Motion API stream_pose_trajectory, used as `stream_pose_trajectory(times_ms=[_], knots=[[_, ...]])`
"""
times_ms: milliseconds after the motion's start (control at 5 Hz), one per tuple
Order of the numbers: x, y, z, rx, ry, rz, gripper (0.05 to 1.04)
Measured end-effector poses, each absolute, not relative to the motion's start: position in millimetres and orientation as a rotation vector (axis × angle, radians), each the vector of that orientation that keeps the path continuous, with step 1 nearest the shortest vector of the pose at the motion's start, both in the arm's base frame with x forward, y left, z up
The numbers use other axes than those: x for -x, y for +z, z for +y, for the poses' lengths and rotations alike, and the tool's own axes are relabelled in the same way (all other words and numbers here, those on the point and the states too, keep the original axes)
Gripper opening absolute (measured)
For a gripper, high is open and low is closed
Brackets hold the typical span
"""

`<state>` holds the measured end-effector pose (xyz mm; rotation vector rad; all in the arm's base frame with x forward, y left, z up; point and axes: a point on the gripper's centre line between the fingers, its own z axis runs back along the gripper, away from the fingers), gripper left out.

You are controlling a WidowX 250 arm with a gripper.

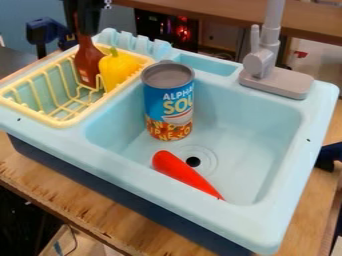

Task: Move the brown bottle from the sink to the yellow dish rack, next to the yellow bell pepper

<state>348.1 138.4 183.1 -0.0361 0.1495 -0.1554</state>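
At the upper left the black gripper hangs down, shut on the neck of a brown bottle. The bottle is upright, with its lower part inside the yellow dish rack. Right beside it in the rack stands a yellow pepper with a green stem. A blue soup can with a grey top stands in the sink basin. Near the drain lies a red, pointed toy vegetable.
The light blue toy sink rests on a wooden table. A grey faucet rises at its back right. Behind the rack a blue clamp shows, and another dark blue object is at the right edge.
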Motion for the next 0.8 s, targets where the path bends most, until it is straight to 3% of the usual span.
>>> stream_pose_trajectory(times_ms=[200, 400, 600, 800], knots=[[-347, 182, 132, 0.095, -0.173, 0.155, 0.701], [-351, 200, 130, 0.101, -0.16, 0.12, 0.971], [-347, 207, 130, 0.08, -0.11, 0.129, 1.004], [-323, 246, 106, 0.008, -0.08, 0.092, 1.001]])
